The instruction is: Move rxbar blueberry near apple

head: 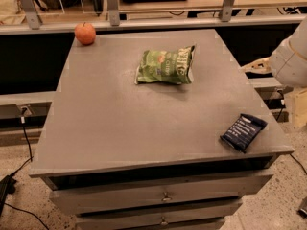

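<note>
The rxbar blueberry (242,132), a small flat navy wrapped bar, lies at the front right corner of the grey table (120,123). The apple (85,33), round and orange-red, sits at the far left corner. They are far apart, on opposite corners. My white arm (290,61) is at the right edge of the view, beyond the table's right side. The gripper (258,66) shows as a pale shape beside it, off the table and well behind the bar, holding nothing that I can see.
A crinkled green chip bag (165,66) lies on the table's far middle, between the apple and the bar. A rail with metal posts (112,6) runs behind the table. Drawers (163,195) are below its front edge. Cables (24,143) hang at the left.
</note>
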Controlling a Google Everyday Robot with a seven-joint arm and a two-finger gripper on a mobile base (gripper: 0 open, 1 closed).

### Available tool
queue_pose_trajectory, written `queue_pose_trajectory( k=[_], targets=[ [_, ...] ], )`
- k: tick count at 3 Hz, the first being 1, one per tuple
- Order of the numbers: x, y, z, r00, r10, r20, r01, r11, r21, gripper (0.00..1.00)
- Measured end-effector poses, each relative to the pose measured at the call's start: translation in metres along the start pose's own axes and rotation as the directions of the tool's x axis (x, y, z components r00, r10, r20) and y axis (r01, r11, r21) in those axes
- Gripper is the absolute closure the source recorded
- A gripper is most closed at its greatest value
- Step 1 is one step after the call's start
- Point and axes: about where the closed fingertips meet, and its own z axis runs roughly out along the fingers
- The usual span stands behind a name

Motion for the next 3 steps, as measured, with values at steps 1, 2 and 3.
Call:
queue_pose_trajectory(
  k=[1, 2, 3],
  targets=[
    [0.002, 0.01, 0.015, 0.996, -0.091, -0.006, 0.091, 0.9951, -0.039, 0.0],
    [-0.012, 0.017, 0.025, 0.977, -0.212, 0.008, 0.212, 0.9742, -0.077, 0.0],
    [-0.038, 0.024, 0.038, 0.942, -0.334, 0.045, 0.337, 0.9345, -0.115, 0.0]
  ],
)
